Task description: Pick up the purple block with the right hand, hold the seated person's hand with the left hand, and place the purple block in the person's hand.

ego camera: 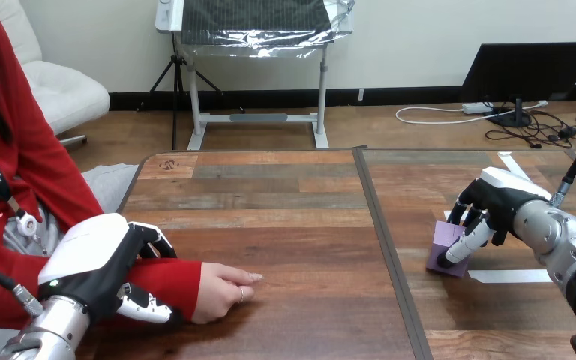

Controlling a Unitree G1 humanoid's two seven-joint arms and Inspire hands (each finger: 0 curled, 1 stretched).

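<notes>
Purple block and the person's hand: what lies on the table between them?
In the head view, only bare table and its dark seam separate the purple block from the person's hand.

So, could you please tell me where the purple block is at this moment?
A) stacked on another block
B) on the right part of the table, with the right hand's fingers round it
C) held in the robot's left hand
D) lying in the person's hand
B: the purple block sits on the right part of the table with the right hand curled round it, well apart from the person's hand.
</notes>
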